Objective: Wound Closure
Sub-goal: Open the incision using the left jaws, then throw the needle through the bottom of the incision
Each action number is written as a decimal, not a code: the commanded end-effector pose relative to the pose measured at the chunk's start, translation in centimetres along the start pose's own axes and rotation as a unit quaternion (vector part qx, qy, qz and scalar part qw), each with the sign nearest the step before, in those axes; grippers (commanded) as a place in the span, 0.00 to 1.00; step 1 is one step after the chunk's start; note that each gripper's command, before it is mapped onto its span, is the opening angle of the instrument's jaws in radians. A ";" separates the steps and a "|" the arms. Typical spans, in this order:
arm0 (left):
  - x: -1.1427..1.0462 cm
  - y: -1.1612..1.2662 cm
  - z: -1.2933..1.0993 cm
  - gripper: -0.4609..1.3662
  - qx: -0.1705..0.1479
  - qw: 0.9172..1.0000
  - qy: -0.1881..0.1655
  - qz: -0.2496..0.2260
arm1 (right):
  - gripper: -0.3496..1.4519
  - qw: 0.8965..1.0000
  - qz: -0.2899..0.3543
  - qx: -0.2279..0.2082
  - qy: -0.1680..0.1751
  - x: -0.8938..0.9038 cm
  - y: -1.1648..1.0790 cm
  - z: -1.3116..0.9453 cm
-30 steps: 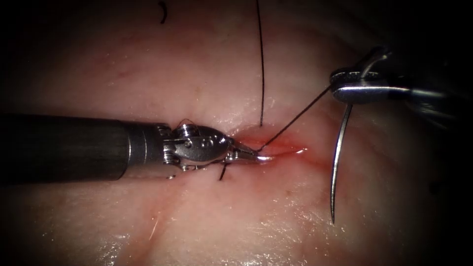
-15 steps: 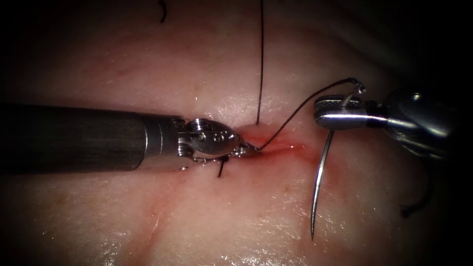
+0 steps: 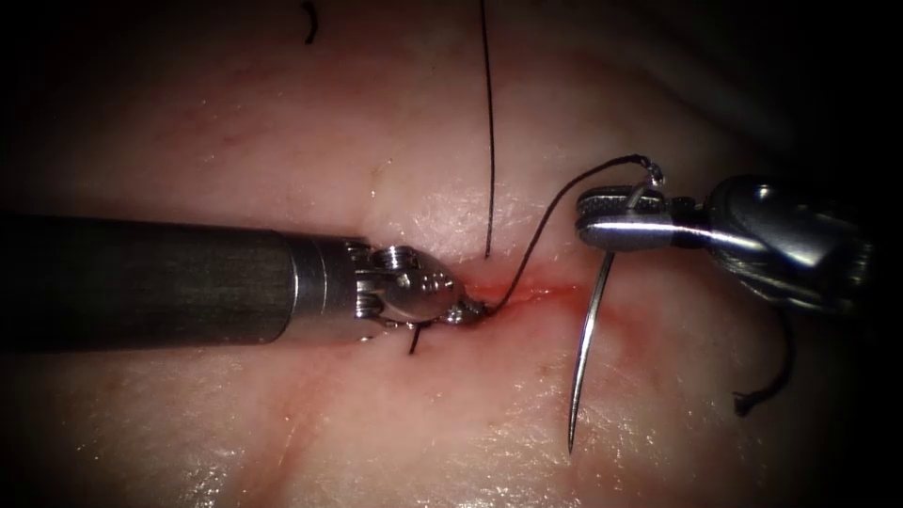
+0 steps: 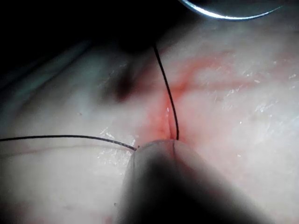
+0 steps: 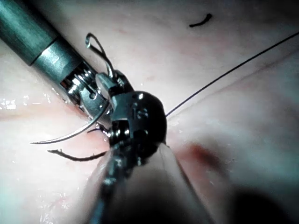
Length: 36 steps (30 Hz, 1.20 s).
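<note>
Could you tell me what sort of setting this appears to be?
Most likely a surgical suturing practice bench: a piece of pork-belly tissue with a red-stained cut, the right claw shut on a curved needle near its thread end, out of the tissue, and the left claw at the cut.

The endoscope looks down from above and in front at the cut [image 3: 527,287], while both wrist views sit very close, sharing that cut [image 4: 163,121] and the thread [image 5: 224,74].
</note>
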 end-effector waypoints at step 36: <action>0.14 0.09 -0.24 0.56 -0.012 1.000 0.019 0.000 | 0.00 0.955 -0.296 -0.010 0.004 -0.21 0.29 0.61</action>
